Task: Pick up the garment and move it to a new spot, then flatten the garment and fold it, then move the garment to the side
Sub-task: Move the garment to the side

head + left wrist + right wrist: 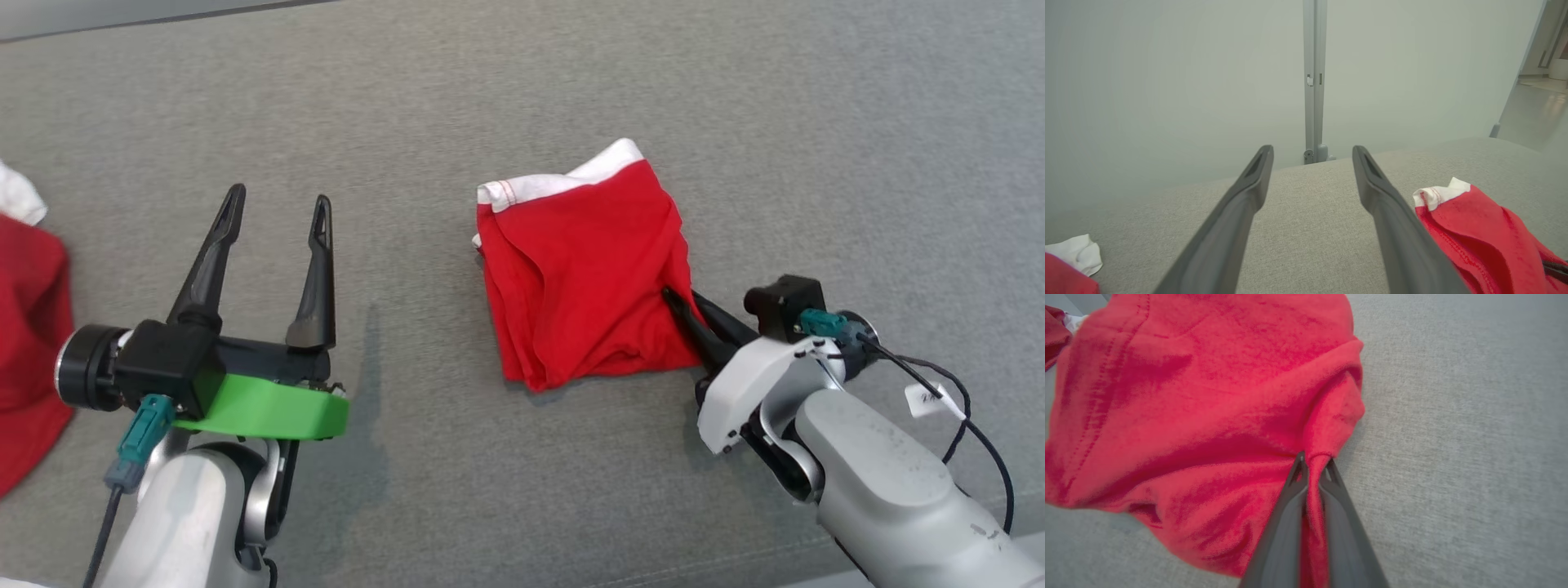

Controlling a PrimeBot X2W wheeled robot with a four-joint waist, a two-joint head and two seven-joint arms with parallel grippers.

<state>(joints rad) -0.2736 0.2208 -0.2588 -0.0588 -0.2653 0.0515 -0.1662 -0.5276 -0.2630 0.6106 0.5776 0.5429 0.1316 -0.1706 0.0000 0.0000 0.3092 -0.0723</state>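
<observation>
Garment: a red garment [580,278] with a white band [571,175] along its far edge. It lies bunched and roughly doubled over on the grey surface [490,82], a little right of the middle.

Right gripper: the right gripper [673,298] comes in from the near right. Its fingers are pressed together on the garment's right edge.

Right gripper, close up: in the right wrist view the right gripper [1312,459] has a narrow ridge of red cloth pinched between its two tips. Wrinkles in the garment [1208,396] run in toward the pinch.

Head view compared: it shows only the dark fingers meeting the cloth, not the fold between them. Whether the pinched edge is off the surface cannot be told.

Left gripper: the left gripper [279,198] has its fingers spread wide and holds nothing. It is to the left of the garment and well apart from it.

Left wrist view: between the spread fingers of the left gripper [1312,149] there is bare grey surface. The garment [1478,232] appears at the right, just past the right finger.

Left wrist view, beyond: a pale wall [1167,81] with an upright post [1314,81] stands past the far edge of the surface.

Second cloth: a second red cloth [28,343] with a white part lies at the far left edge. It also shows at the lower left of the left wrist view [1061,277].
</observation>
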